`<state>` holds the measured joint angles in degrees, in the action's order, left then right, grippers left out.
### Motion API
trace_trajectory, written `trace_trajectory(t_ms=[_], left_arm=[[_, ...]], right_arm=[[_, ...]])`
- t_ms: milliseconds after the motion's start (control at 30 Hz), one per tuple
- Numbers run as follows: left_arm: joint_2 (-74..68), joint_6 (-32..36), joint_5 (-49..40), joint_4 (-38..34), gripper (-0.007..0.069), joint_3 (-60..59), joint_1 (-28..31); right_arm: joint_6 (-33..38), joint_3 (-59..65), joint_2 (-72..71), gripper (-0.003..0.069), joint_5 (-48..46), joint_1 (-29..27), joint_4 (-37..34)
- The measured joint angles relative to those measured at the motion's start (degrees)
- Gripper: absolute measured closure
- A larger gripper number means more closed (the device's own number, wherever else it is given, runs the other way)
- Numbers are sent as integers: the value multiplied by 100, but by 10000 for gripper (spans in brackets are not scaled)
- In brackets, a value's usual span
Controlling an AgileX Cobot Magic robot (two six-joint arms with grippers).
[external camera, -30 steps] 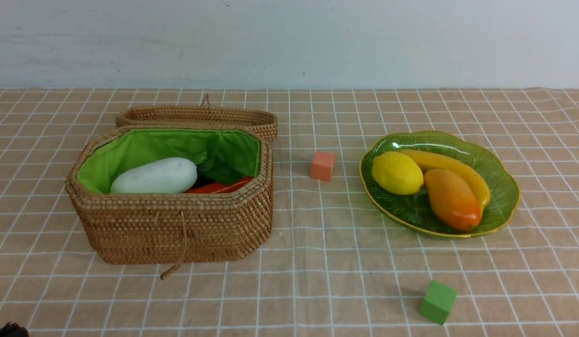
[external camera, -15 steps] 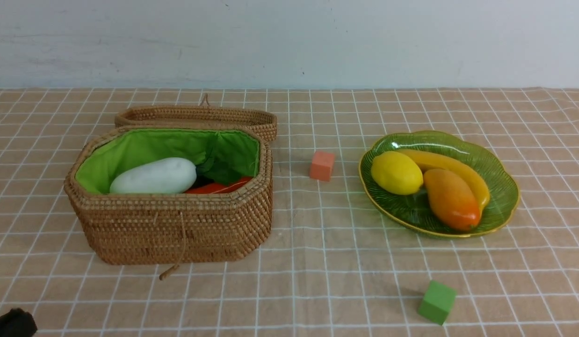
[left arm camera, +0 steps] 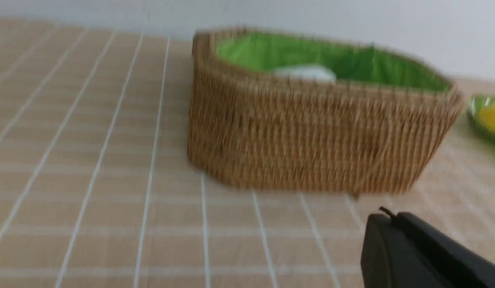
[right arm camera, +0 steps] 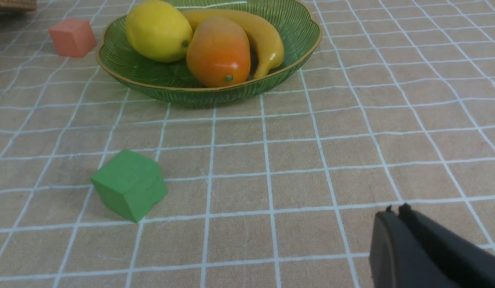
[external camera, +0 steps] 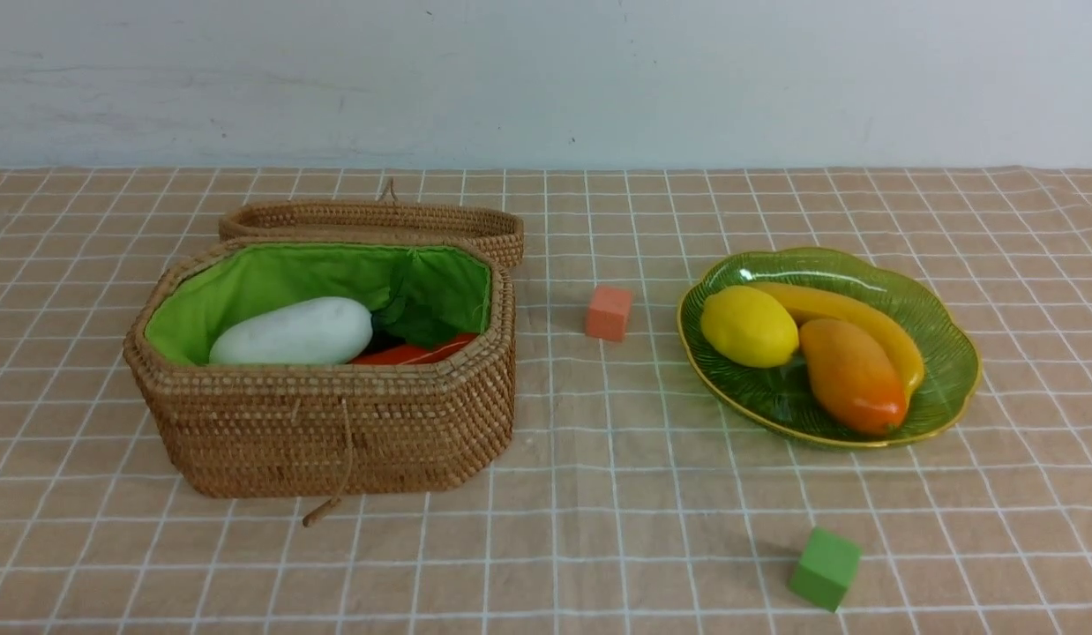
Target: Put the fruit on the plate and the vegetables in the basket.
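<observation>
Vegetables, you see, are lying in the basket (external camera: 334,423) at left: radish (external camera: 292,332), carrot (external camera: 411,353). Lemon (external camera: 748,325), mango (external camera: 851,375) and banana (external camera: 850,316) are sitting on the plate (external camera: 947,353). Both arms' fingers are all but closed, gripping nothing.

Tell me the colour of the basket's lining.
Bright green lining, clearest in the front view.

Front camera looks forward over the whole worktop (external camera: 599,494); both low wrist cameras sit close, each showing the plate (external camera: 947,353).
</observation>
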<state>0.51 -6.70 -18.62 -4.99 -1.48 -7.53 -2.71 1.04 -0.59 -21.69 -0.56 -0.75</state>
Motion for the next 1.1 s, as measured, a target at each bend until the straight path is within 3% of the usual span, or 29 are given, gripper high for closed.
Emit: trace_trajectory(t_ms=[100, 1100], left_arm=[[0, -36, -337, -76, 638, -31, 0], [0, -98, -328, -115, 638, -31, 0]], right_arm=[[-20, 0, 0, 643, 0, 0, 0], [-26, 0, -2, 610, 0, 0, 0]])
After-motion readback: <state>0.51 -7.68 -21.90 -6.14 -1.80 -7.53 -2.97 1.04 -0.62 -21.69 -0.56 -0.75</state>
